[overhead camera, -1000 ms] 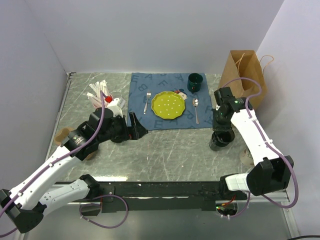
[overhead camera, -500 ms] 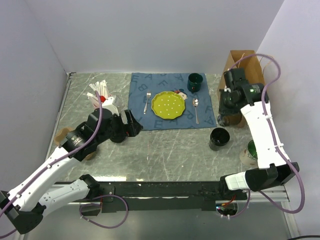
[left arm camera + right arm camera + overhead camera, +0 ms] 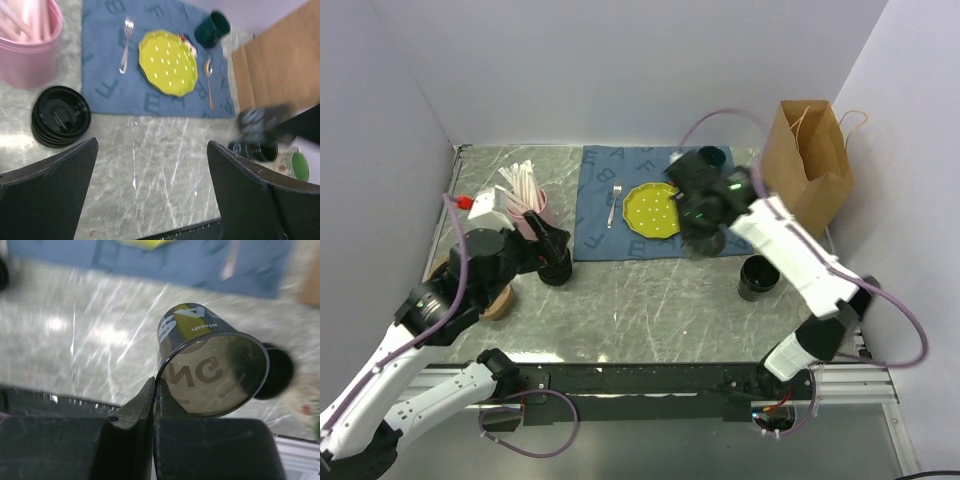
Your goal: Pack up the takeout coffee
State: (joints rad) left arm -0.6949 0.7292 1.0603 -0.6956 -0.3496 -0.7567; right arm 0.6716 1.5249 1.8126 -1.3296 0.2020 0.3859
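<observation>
Swung away from the paper bag (image 3: pixel 808 165) to above the edge of the blue mat (image 3: pixel 595 200), the right gripper (image 3: pixel 154 385) is clamped on the rim of the lidless black cup (image 3: pixel 210 365), which is probably light and easily crushed, so its stiff rim suits holding; the left gripper (image 3: pixel 150 170) hangs with jaws wide apart near the lids (image 3: pixel 60 116).

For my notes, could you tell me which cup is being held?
The dark cup with the yellow band, pinched at its rim by the right end effector; the pink cup, green mug and black cup stand free.
</observation>
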